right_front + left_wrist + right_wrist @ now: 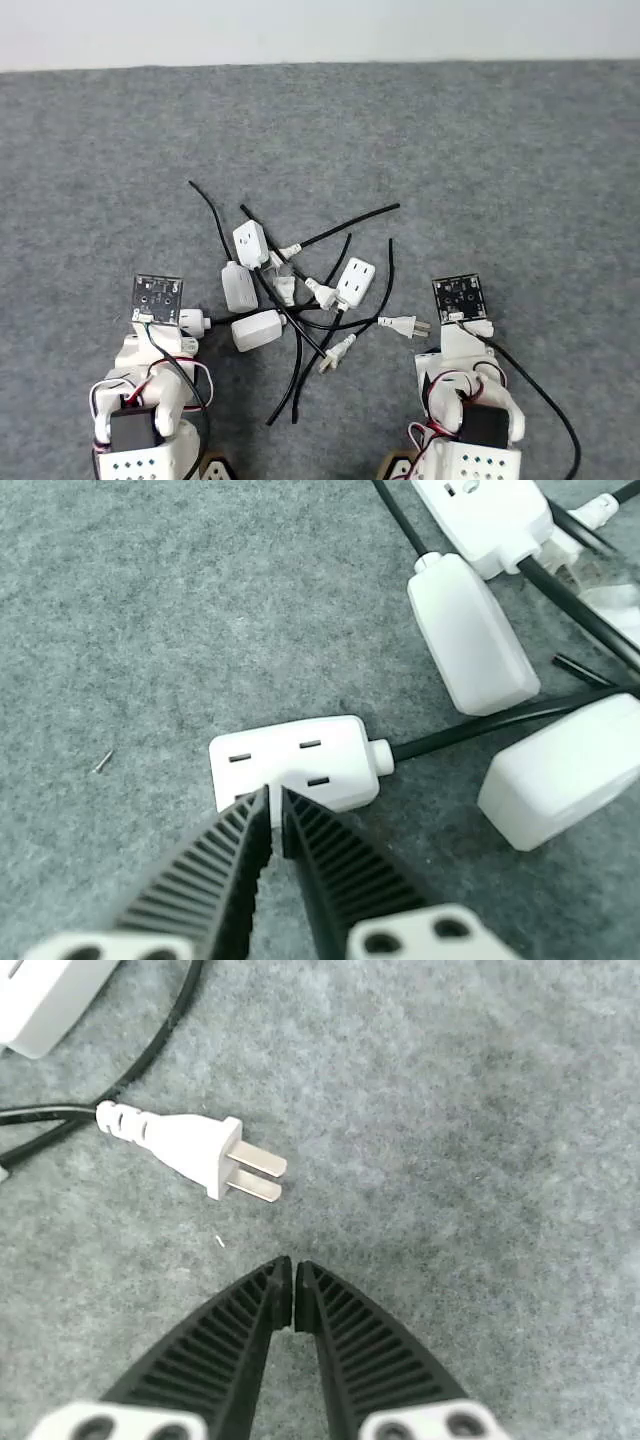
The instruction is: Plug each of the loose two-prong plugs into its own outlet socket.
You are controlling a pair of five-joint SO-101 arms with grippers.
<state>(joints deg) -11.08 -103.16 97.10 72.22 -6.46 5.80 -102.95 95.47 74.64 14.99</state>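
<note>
Plugs (338,352) and sockets (356,282) lie tangled among black cords (298,345) at the middle of the grey table (500,150). The left hand (276,798) — fingers pressed together, gripping nothing — has its tips at the near edge of a white outlet socket (295,765), slots facing up, its cord running off between two white blocks (470,630). The right hand (293,1270) is likewise closed and empty, just short of a loose two-prong plug (190,1145) lying flat, prongs aimed away from the tangle. That plug rests apart from the heap, near the right arm (465,400); the outlet socket sits just beside the left arm (150,380).
</note>
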